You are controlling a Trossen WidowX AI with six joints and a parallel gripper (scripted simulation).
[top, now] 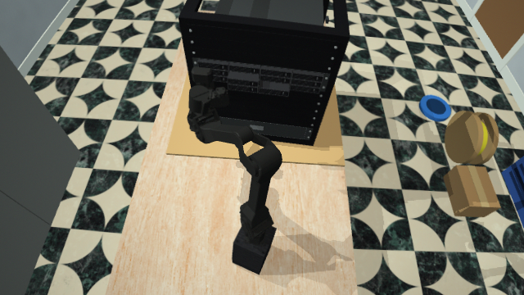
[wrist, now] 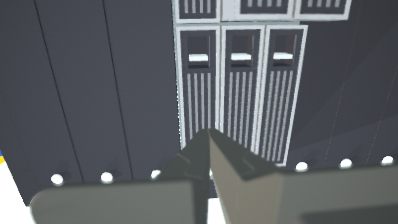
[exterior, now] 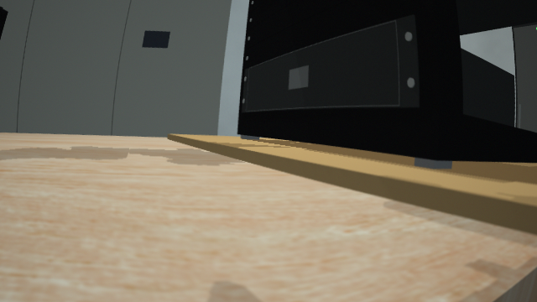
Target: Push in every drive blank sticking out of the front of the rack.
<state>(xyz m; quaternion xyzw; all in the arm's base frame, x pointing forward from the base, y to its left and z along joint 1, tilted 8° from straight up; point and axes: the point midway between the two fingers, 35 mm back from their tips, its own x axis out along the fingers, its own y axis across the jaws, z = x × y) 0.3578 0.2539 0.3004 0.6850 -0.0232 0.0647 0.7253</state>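
Observation:
The black rack [top: 262,61] stands on a tan board [top: 254,152] at the far end of the wooden table. A row of drive blanks [top: 262,79] crosses its front. Two blanks [top: 244,76] [top: 275,86] appear to stand out further than the others. My gripper [top: 203,75] is at the left end of that row, shut and empty. In the wrist view the shut fingertips [wrist: 207,134] point at the lower part of the left one [wrist: 199,85] of three vented blanks, beside the middle one [wrist: 241,85]. I cannot tell if the tips touch it.
The arm's base [top: 253,246] sits on the table near its front. On the floor at the right lie a blue disc [top: 435,107], a round brown object with a yellow band [top: 471,137] and a cardboard box [top: 471,190]. A grey cabinet [top: 24,164] stands at the left.

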